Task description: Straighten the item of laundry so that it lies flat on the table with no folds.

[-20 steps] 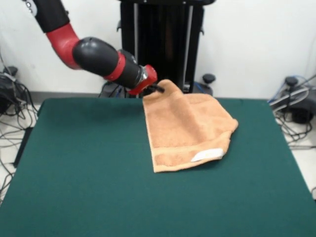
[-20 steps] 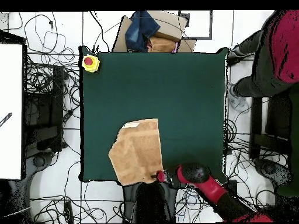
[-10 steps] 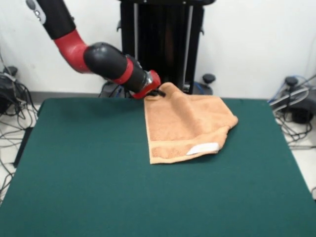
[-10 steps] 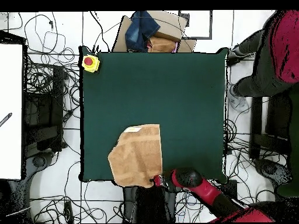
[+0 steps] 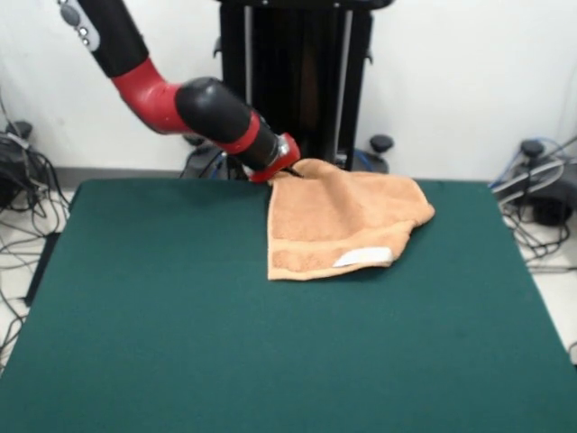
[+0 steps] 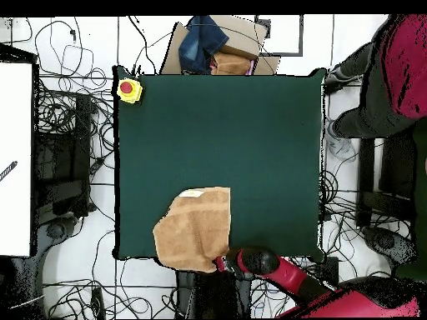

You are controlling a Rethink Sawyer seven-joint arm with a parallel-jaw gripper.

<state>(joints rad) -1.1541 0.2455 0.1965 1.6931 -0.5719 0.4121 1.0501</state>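
Note:
The item of laundry [image 5: 338, 219] is a peach-orange towel with a white label [image 5: 363, 257], lying partly folded at the table's far edge. In the overhead view the towel [image 6: 193, 227] hangs over the table's bottom edge. My gripper [image 5: 290, 168] is shut on the towel's raised far-left corner, lifting it into a small peak. From above, the gripper [image 6: 218, 263] sits just past the table edge. The dark green table [image 5: 162, 343] spreads wide around the towel.
A yellow box with a red button [image 6: 128, 89] sits at a table corner. A person [image 6: 392, 75] stands beside the table's right side in the overhead view. Cables and a cardboard box with cloth [image 6: 217, 46] lie on the floor around.
The gripper has pulled the towel's corner toward the robot's side and lower. The towel slid with it across the table, now overhanging the edge.

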